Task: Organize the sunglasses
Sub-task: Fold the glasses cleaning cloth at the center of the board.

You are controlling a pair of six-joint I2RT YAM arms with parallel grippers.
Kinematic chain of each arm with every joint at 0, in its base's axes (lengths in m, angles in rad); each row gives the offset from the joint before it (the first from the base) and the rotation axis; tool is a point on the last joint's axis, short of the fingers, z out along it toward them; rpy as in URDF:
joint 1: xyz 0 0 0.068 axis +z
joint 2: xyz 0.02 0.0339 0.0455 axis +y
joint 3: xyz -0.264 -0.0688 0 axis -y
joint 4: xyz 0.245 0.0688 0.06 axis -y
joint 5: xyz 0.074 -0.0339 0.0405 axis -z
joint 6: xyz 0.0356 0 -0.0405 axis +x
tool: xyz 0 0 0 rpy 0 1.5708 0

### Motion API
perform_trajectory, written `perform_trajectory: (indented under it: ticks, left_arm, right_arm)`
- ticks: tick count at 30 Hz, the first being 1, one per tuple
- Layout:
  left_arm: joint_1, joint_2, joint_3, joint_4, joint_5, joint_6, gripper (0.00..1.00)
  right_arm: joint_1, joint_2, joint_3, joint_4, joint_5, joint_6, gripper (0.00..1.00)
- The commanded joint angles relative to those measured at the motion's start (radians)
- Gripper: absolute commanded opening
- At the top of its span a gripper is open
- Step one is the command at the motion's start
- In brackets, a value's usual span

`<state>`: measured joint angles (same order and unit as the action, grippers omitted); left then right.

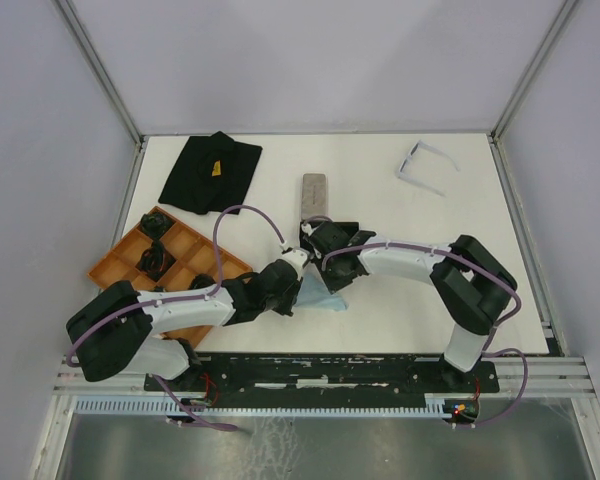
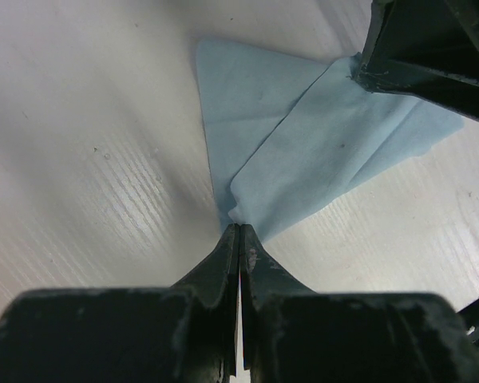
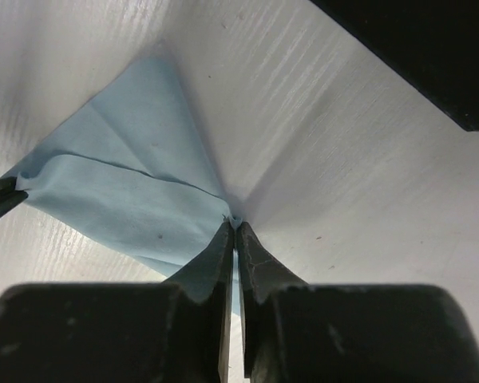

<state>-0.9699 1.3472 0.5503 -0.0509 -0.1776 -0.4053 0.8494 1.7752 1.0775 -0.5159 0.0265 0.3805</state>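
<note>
The pale lavender sunglasses [image 1: 425, 165] lie open on the table at the back right, far from both grippers. I cannot make out the black-framed pair for certain. A light blue cloth [image 1: 326, 297] lies folded on the table between the arms. It also shows in the left wrist view [image 2: 303, 152] and in the right wrist view [image 3: 136, 191]. My left gripper [image 1: 302, 287] [image 2: 239, 228] is shut on one corner of the cloth. My right gripper [image 1: 332, 272] [image 3: 234, 226] is shut on another corner.
A grey oblong case [image 1: 315, 193] lies just behind the grippers. A black cloth with a yellow mark [image 1: 210, 170] lies at the back left. An orange divided tray [image 1: 195, 240] at the left holds dark objects [image 1: 154, 260].
</note>
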Motion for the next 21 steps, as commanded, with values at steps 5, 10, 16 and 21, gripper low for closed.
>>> perform_trajectory:
  ticks: [5, 10, 16, 21]
  left_arm:
    - [0.006, -0.046, 0.033, 0.024, -0.007, -0.005, 0.03]
    - [0.006, -0.072, 0.051, 0.012, -0.016, -0.008, 0.03]
    - [0.007, -0.124, 0.070, -0.006, -0.035, -0.018, 0.03]
    - [0.007, -0.190, 0.095, -0.034, -0.066, -0.020, 0.03]
  right_arm:
    - [0.005, -0.110, -0.041, 0.068, 0.024, -0.006, 0.07]
    - [0.005, -0.202, -0.079, 0.099, 0.052, -0.008, 0.07]
    - [0.005, -0.303, -0.122, 0.123, 0.084, -0.015, 0.09]
    - [0.005, -0.400, -0.156, 0.137, 0.108, -0.016, 0.06]
